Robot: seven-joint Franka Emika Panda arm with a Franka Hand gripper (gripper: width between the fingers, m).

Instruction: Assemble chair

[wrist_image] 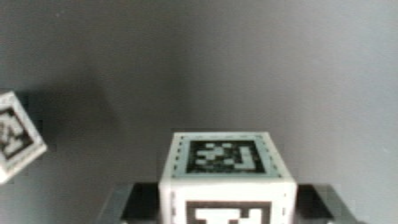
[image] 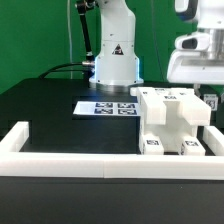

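The pincer [wrist_image: 226,208] is pressed in on a white block [wrist_image: 226,165]. In the wrist view its dark fingers [wrist_image: 139,203] sit tight against the block's two sides, and the block stands squarely between them. It carries one black-and-white tag on its upper face and another on the face turned to the camera. Beyond the block there is only the black counter [wrist_image: 231,60]. Off to one side, well apart from the block, the corner of a second tag [wrist_image: 15,130] shows on something white, and I cannot tell what it belongs to.

From across the room, the pincer [image: 204,90] hangs at the exterior view's right, just behind the cluster of chair pieces [image: 172,120]. From this side I cannot make out exactly where the fingers meet the block. The pieces are chunky matte-white blocks bunched together on the near right of the counter [image: 45,110]. Small tags show mostly on their top faces, and they sit up against the long white border rail [image: 70,150] that runs along the near edge and turns back at both ends. Just to the left of the cluster, further back, the marker board [image: 105,107] lies flat on the counter. Behind it, at the far middle, stands the arm's white base [image: 113,60].
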